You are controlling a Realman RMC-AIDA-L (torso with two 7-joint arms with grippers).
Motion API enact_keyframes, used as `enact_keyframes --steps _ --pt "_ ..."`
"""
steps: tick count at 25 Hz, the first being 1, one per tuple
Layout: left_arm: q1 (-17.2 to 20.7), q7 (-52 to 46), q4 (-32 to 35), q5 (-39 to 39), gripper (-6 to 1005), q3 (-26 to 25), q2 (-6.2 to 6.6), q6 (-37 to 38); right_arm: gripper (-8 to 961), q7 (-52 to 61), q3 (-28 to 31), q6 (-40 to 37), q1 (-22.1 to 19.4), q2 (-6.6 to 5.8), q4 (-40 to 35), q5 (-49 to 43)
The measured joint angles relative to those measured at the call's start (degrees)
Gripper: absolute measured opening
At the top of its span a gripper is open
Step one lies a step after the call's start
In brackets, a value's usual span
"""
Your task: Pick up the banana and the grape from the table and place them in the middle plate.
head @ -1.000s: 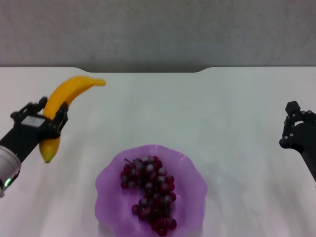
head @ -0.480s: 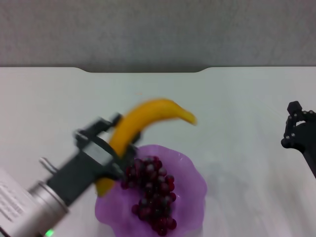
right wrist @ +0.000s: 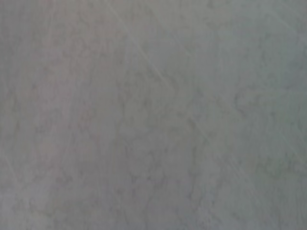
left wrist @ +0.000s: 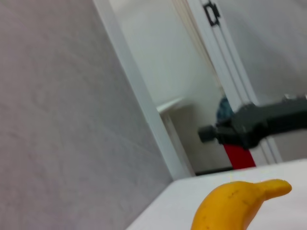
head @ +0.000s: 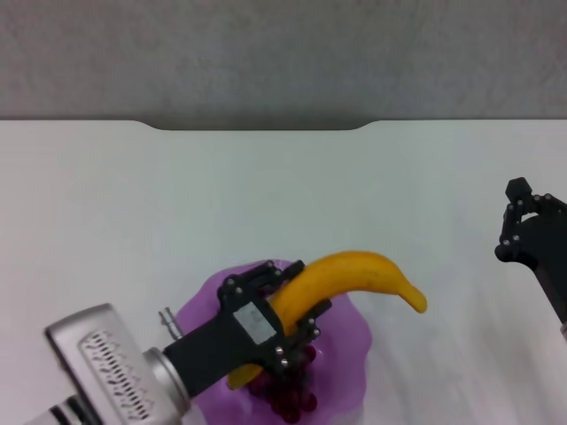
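One plain white tabletop (head: 266, 186), grey wall behind | left gripper (head: 282, 312) clamps curved yellow banana (head: 354, 276) over translucent purple scalloped plate (head: 350, 354), dark grapes (head: 288, 398) beneath its fingers | right gripper (head: 523, 230) at table's right edge, finger opening unclear

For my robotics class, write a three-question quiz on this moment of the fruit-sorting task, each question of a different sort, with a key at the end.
1. True or false: the left gripper is shut on the banana.
2. Multiple choice: where is the grape? A. on the bare table B. in the middle plate C. in the right gripper
3. Fill the blank: the right gripper is off at the table's ____ side, away from the plate.

Key
1. True: its fingers clamp the banana's middle, above the plate.
2. B: the bunch lies in the plate, partly hidden under the left gripper.
3. right
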Motion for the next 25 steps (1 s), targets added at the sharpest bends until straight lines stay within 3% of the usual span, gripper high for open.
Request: enact_keyframes --steps 5,10,25 --pt "-3.7 0.0 4.5 0.0 496 -0.6 -2.12 -4.9 11 0.0 -0.1 0.0 0.1 0.34 -0.4 0.0" --pt "-4.9 0.0 6.6 -0.9 498 -3.4 -3.55 -9.3 10 0.0 -0.6 0.0 0.2 0.32 -0.4 0.0" --pt "-4.5 0.6 7.0 -4.2 502 -4.2 -4.00 -11.6 11 0.0 -0.6 0.0 0.3 0.30 -0.5 0.1"
